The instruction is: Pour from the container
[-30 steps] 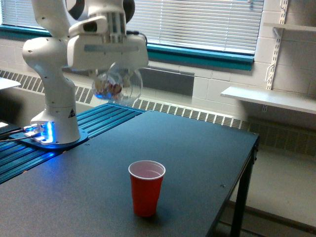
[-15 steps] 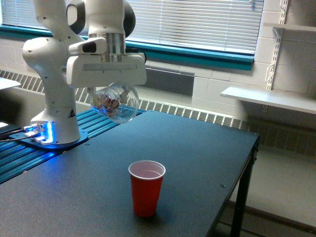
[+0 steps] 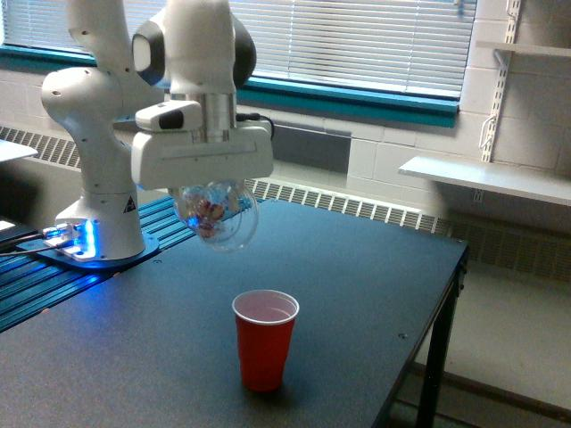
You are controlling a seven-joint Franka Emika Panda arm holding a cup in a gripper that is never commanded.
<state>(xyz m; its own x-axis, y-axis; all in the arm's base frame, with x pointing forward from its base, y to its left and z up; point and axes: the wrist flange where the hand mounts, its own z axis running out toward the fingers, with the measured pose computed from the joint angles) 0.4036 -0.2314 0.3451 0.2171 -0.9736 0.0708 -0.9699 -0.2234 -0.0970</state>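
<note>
- Exterior view: the arm bends over the table, wrist pointing nearly sideways; the gripper sits under its white housing, fingers clamped on the container.
- A red cup stands upright near the table's front edge, apart from and below the container; nothing lies between them.
- The container, clear and rounded, hangs tilted in the air above the table, reddish and whitish pieces showing inside.

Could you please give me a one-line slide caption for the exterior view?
The gripper holds the clear container of small pieces above the dark table, up-left of the upright red cup.
</note>
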